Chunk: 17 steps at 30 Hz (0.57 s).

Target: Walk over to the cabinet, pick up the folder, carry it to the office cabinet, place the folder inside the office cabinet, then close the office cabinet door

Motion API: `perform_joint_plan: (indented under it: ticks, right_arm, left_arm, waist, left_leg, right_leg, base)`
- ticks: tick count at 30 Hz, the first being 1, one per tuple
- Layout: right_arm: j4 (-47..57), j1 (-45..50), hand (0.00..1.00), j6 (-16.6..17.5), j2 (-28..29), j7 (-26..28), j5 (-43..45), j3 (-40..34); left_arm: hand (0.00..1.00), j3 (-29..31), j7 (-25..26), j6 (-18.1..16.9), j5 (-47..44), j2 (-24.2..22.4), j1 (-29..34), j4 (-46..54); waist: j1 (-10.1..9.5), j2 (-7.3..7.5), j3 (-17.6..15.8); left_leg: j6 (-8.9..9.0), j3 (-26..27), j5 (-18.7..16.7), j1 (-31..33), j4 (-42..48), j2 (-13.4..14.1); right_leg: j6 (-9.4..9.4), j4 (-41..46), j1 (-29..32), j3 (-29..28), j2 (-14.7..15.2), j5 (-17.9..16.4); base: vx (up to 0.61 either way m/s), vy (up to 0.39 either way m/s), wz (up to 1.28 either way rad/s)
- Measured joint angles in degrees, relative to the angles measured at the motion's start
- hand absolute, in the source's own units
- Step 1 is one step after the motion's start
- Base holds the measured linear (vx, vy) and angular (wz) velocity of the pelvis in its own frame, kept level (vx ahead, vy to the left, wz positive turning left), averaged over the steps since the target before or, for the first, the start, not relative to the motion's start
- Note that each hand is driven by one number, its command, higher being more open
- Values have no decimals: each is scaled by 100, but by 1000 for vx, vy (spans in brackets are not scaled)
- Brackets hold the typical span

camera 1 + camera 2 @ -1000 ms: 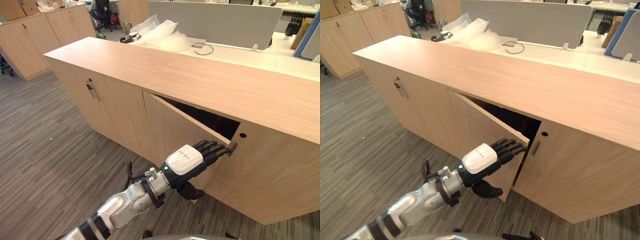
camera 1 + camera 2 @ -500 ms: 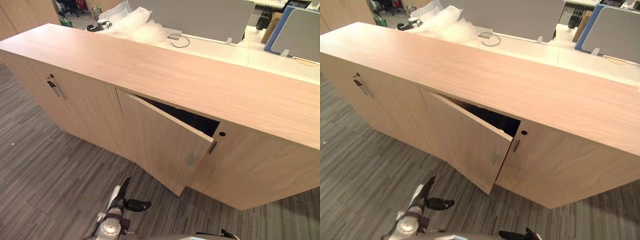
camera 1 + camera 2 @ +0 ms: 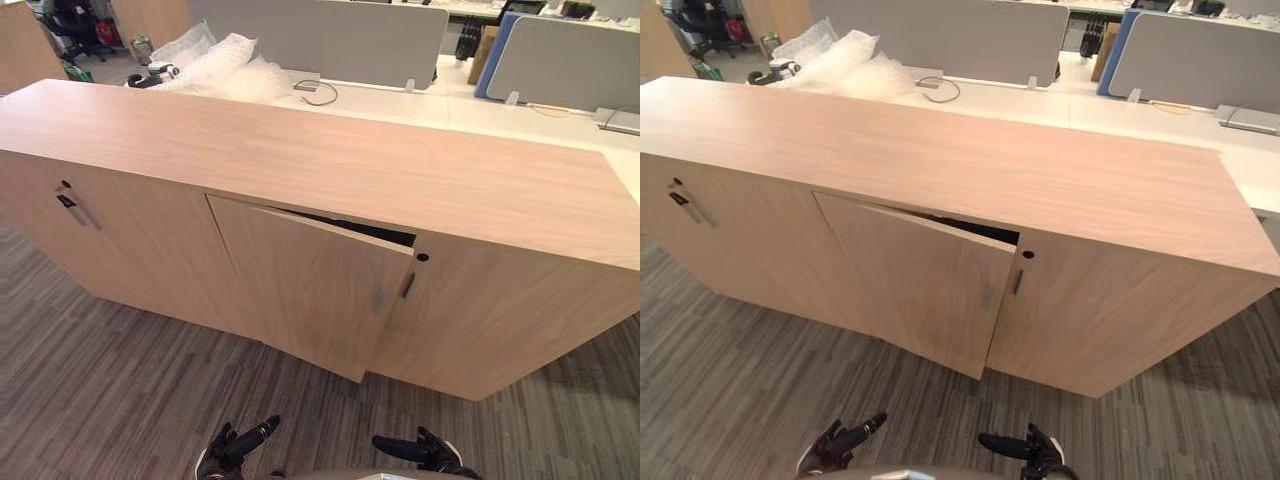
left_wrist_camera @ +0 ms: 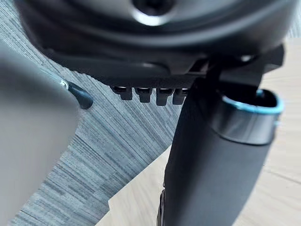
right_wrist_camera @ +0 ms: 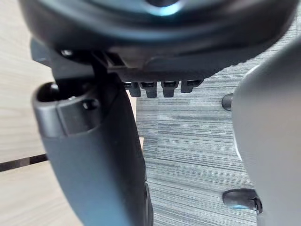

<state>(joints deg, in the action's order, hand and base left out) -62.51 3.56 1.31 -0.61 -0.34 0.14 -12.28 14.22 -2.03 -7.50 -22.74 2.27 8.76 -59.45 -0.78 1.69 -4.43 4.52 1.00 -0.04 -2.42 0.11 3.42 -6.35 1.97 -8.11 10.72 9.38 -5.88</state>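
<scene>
Wooden cabinet [image 3: 330, 170], door [image 3: 300, 290] ajar; folder not discernible in the dark gap [image 3: 372, 233]. Cut off low, left hand [image 3: 232, 452] and right hand [image 3: 420, 452] hang relaxed, empty. Opening narrower than a second ago; left hand has left the door's edge.

Both hands are black: left hand [image 3: 235, 450] at 7 o'clock of the head view, right hand [image 3: 420, 452] at 5. Close up, the left thumb [image 4: 211, 165] is glossy black with a steel-blue ring [image 4: 249, 117] — the right thumb [image 5: 94, 165] carries a small screw [image 5: 88, 104].
</scene>
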Motion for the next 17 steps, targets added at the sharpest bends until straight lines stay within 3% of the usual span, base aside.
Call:
perform_joint_plan:
  ticks: [6, 11, 17]
  right_arm:
    - [-4, 65, 100, 9, -52, -139, 274, -4]
    - [-18, 72, 100, -3, 37, -280, 350, 3]
    - [-35, 80, 100, -3, 60, -403, 450, -82]
  left_arm:
    - [100, 58, 352, -108, 617, -111, -36, -25]
    - [100, -198, 622, -175, 1319, -39, -88, 81]
    - [100, -267, 841, -225, 1559, -43, -88, 81]
  waist:
    - [-19, -49, 61]
    - [-36, 58, 108]
    - [-33, 55, 126]
  left_leg:
    - [0, 17, 258, -248, -501, 7]
    - [28, 213, 214, -301, -500, 31]
    - [32, 383, 166, -373, -500, 36]
  right_leg:
    - [-27, 2, -5, -6, -23, 23]
    - [-51, -90, 5, -171, -44, 107]
    - [-58, -227, -27, -249, -49, 233]
  base:
    - [-33, 4, 1]
    - [9, 16, -18]
    - [-1, 16, -17]
